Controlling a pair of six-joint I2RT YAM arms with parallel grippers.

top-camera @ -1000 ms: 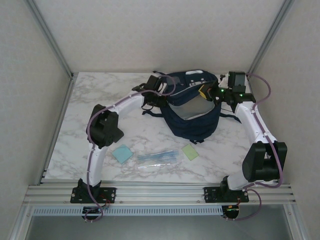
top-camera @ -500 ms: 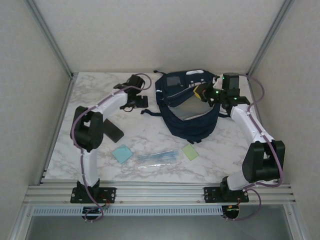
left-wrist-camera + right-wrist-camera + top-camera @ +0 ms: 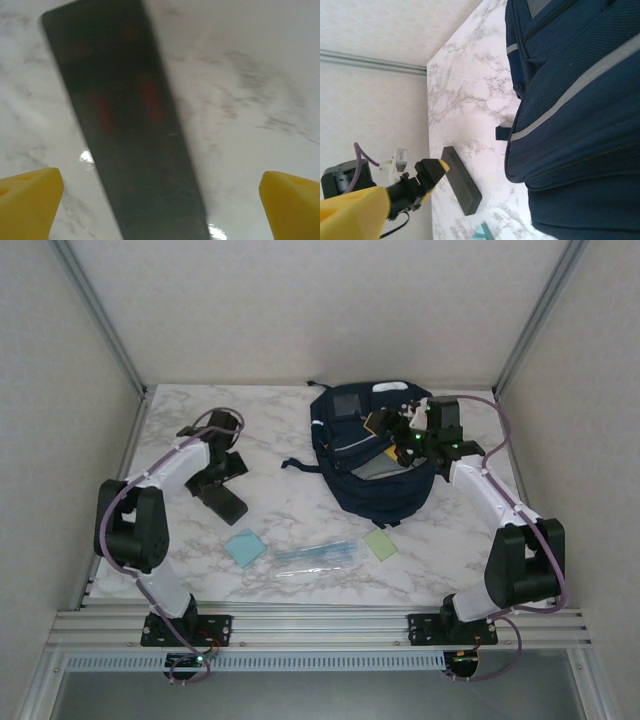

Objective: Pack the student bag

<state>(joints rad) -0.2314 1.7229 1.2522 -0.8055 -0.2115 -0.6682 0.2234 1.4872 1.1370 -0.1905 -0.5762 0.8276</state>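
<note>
Two hands: both have their jaws apart, and neither grips anything.
Left hand (image 3: 160, 200): over the left half of the surface (image 3: 290, 440). Its yellow fingertips (image 3: 30, 200) are spread wide on either side of a black slab (image 3: 222, 498) lying flat beneath. I cannot tell whether they touch it.
Right hand (image 3: 385, 425): at the top of the student bag (image 3: 385, 485), toward the far-right corner. One yellow fingertip (image 3: 350, 215) sits at the very corner of the wrist view.
Student bag: lies in the far-right quarter, with its top close to the far edge and its right side short of the right edge. A strap loop pokes toward the centre.
Near edge: a blue square (image 3: 244, 547), a clear packet (image 3: 315, 555) and a green square (image 3: 380, 543) lie in a row. The green square is near the bag's lower end.
Open room: bare marble between slab and bag, and in the far-left corner.
Change over the last second: both hands were clamped shut at the bag's mouth. The left arm has since swung out to the left. The mouth, then pulled wide, now lies narrower. The near-edge row is unmoved.
</note>
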